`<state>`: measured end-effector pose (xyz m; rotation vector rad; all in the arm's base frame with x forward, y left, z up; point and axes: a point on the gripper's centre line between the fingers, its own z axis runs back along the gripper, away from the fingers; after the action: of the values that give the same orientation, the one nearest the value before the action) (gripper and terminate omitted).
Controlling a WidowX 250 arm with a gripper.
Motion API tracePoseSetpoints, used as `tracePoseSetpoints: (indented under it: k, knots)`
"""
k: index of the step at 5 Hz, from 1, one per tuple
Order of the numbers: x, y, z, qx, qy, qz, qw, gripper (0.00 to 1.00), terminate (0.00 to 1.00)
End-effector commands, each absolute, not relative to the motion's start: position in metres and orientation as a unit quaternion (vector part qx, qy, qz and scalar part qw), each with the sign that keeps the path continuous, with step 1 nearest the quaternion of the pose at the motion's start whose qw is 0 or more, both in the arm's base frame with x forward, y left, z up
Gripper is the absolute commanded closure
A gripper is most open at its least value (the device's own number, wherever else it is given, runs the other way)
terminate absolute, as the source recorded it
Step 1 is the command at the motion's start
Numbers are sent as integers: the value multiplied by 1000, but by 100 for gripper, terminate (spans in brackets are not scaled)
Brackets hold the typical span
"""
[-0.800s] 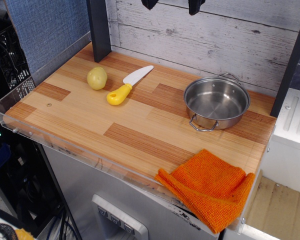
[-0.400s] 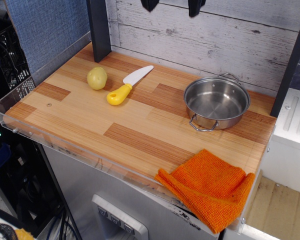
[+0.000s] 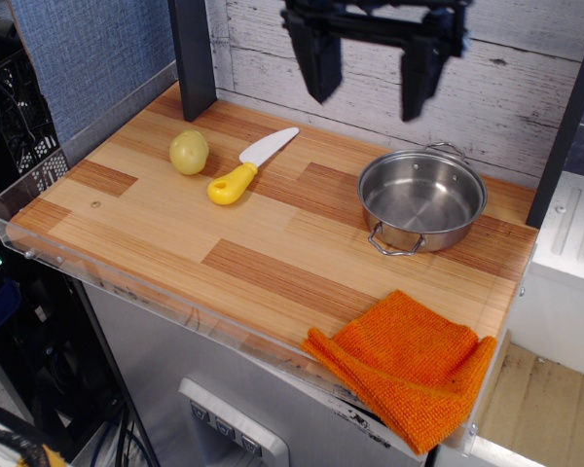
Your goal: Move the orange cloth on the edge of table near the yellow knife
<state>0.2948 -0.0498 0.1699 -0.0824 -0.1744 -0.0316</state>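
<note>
Orange cloth [image 3: 407,365] lies at the near right corner of the table [image 3: 156,219], folded into a rough square, its front corner pushed up against the clear rim and hanging slightly past the wood. Nothing touches it. Beyond it, toward the back right, stands a steel pot [image 3: 421,198], empty, with its near handle pointing roughly at the cloth. Well to the left, past the middle of the board, rests the yellow knife [image 3: 250,166], handle toward the front and white blade angled to the back right; a potato [image 3: 189,152] sits just beside its left side, apart from it.

Farthest back and highest, the gripper [image 3: 365,78] hangs in the air in front of the plank wall, above the space between knife and pot. Its two dark fingers [image 3: 318,60] stand wide apart with nothing between them, so it is released and empty.

From the gripper, the cloth lies forward and to the right, well apart and much lower. By my reckoning the coming move is a reach toward the front right corner, passing beside or over the pot, before any carry leftward along the front edge.

No brand, label or readable writing shows anywhere.
</note>
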Motion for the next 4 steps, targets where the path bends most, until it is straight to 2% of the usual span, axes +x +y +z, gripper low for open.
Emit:
tracePoseSetpoints:
  k: [1,3,4]
  knots:
    - [251,-92,151,-37,-94,-57,993,0,0]
    - [248,-113,96,-22,-45,-35,998,0,0]
    - [254,-113,80,-14,-30,-36,999,0,0]
